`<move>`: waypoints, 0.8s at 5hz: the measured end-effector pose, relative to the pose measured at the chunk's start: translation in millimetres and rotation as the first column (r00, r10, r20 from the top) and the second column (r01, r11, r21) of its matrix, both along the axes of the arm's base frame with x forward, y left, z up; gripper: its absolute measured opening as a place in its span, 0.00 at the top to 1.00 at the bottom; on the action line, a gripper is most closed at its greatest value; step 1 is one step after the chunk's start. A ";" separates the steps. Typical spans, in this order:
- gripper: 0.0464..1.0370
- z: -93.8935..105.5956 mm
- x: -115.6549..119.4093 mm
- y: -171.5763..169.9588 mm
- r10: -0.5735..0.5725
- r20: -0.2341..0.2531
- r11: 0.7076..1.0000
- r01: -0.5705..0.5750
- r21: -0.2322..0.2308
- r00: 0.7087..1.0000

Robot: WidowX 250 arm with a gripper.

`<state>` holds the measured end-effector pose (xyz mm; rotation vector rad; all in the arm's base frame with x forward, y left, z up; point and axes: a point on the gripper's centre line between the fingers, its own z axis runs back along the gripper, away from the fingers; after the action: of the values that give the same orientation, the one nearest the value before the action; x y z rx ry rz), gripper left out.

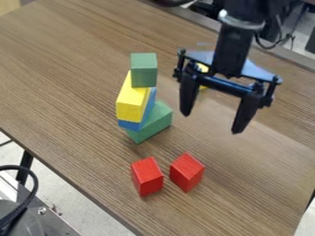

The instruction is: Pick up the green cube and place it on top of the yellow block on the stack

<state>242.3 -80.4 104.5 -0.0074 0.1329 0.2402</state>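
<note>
Gripper wide, empty, beside block stack.
Nr stack, it needs slow moves w/ clearance; green top blk may tip.

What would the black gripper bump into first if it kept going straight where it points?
The gripper points down, so probably the wooden table. Its height is hard to judge, though, so one finger might bump the nearer red block first.

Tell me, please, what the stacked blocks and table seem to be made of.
The stacked blocks look like smooth painted wood, with even colours and crisp edges, though plastic is possible. The table, with streaky brown grain, looks like matte wood or laminate.
</note>
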 end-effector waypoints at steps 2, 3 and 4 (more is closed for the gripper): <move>0.04 -4.4 3.3 -2.7 -0.016 0.028 1.000 0.016 -0.018 0.999; 0.04 -4.5 3.9 -2.4 -0.019 0.031 1.000 0.019 -0.019 0.999; 0.04 -4.5 3.8 -2.6 -0.021 0.032 1.000 0.022 -0.018 0.999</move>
<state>246.1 -82.9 100.0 -0.0275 0.1037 0.2175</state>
